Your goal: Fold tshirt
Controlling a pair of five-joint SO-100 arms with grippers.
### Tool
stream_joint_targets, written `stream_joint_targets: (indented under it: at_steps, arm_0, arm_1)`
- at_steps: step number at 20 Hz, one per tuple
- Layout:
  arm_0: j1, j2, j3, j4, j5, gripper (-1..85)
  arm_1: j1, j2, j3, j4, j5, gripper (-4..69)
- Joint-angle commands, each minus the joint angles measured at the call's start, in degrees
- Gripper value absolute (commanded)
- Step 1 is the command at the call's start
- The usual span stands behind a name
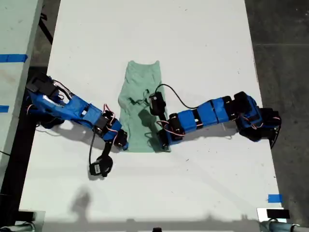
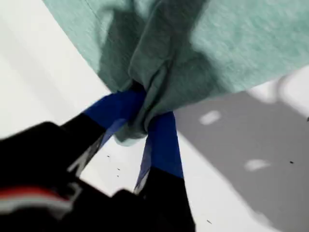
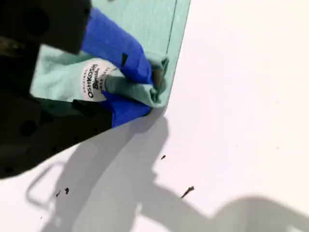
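Note:
The pale mint-green tshirt (image 1: 140, 92) lies as a narrow folded strip in the middle of the white table (image 1: 203, 43). My first gripper (image 1: 123, 142) reaches in from the exterior view's left and is shut on a bunched corner of the tshirt (image 2: 231, 43) at its near end; cloth is pinched between the blue-taped fingers (image 2: 164, 145). My second gripper (image 1: 163, 142) comes from the exterior view's right and is shut on the other near corner. In the second wrist view its jaws (image 3: 152, 92) clamp cloth bearing a white label (image 3: 95, 79).
Blue tape marks sit at the exterior view's left edge (image 1: 12, 58) and lower right (image 1: 274, 198). Dark floor (image 1: 282, 58) borders the table on the exterior view's right. A black cable (image 1: 181, 99) loops over the second arm.

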Motion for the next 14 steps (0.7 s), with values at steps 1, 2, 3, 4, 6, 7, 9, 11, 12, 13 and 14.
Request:
stream_joint_targets:
  at_steps: [1,2,3,4,6,7,9,11,12,13,14]
  arm_0:
    - [-0.7,-0.53,-7.12,5.01,0.09,0.1]
    - [-0.53,-1.49,-9.67,7.21,0.26,0.1]
    - [-0.18,-2.46,-12.39,8.79,0.62,0.1]
    - [0.35,-3.69,-16.08,10.55,0.88,0.1]
    - [2.64,-8.96,-30.41,17.93,1.41,0.1]
    - [4.22,-12.22,-39.73,22.32,1.41,0.1]
    - [6.68,-12.92,-47.02,23.03,0.7,0.1]
    - [8.09,-9.67,-47.02,21.97,0.0,0.1]
    - [8.17,-8.17,-47.02,21.97,0.0,0.1]
    - [7.91,-6.68,-46.93,22.24,0.35,0.1]
    - [7.03,-5.1,-46.76,22.59,0.79,0.1]
  arm_1:
    - [-1.14,0.79,-0.35,0.62,-0.44,-1.0]
    - [-1.41,1.41,-0.62,1.23,-0.62,-1.0]
    - [-1.76,2.37,-0.7,1.85,-0.88,-1.1]
    - [-2.37,3.6,-0.7,2.72,-1.05,-1.1]
    - [-5.27,7.56,-2.2,6.86,-1.32,-1.1]
    - [-7.29,10.37,-3.6,9.4,-1.23,-1.1]
    - [-10.9,15.38,-4.48,10.37,-0.26,-1.1]
    - [-12.22,17.84,-4.83,9.67,0.35,-1.1]
    - [-11.95,18.19,-4.83,8.7,-0.35,-1.1]
    - [-10.81,18.19,-4.83,8.17,-1.41,-1.1]
    - [-9.23,18.19,-4.83,8.09,-2.64,-1.1]
